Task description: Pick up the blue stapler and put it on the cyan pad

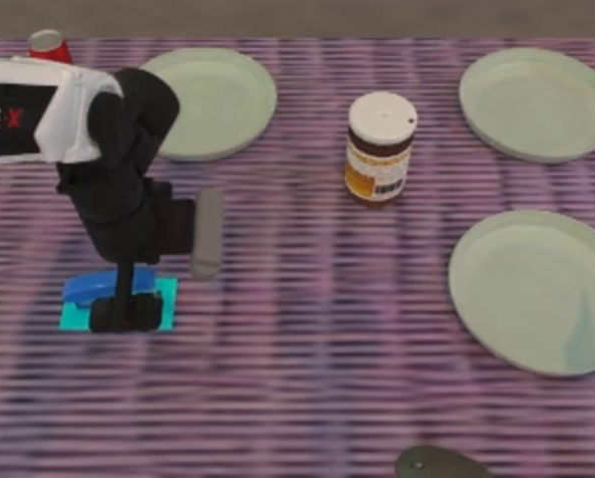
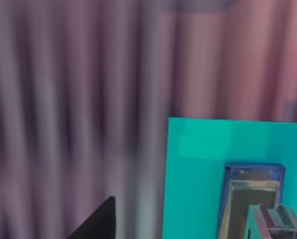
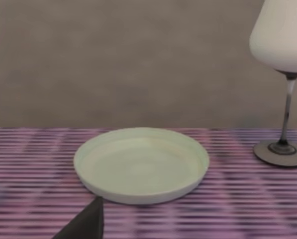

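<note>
The blue stapler (image 1: pixel 88 287) lies across the far part of the cyan pad (image 1: pixel 167 304) at the left of the table. My left gripper (image 1: pixel 128 311) hangs straight over the pad, open, its dark fingers just nearer than the stapler and covering its middle. In the left wrist view the pad (image 2: pixel 198 164) fills the space between the fingers, one dark finger (image 2: pixel 98 224) stands off the pad's edge, and the stapler's end (image 2: pixel 252 172) shows by the other side. My right arm (image 1: pixel 437 464) is parked at the near edge, its gripper open with one finger (image 3: pixel 88 221) showing.
Three pale green plates lie at the back left (image 1: pixel 212 100), back right (image 1: pixel 536 100) and right (image 1: pixel 531 289). A white-capped brown bottle (image 1: pixel 380 147) stands mid-table and a red cup (image 1: pixel 48 45) at the far left corner. A wine glass (image 3: pixel 285 74) stands beside a plate (image 3: pixel 141 164).
</note>
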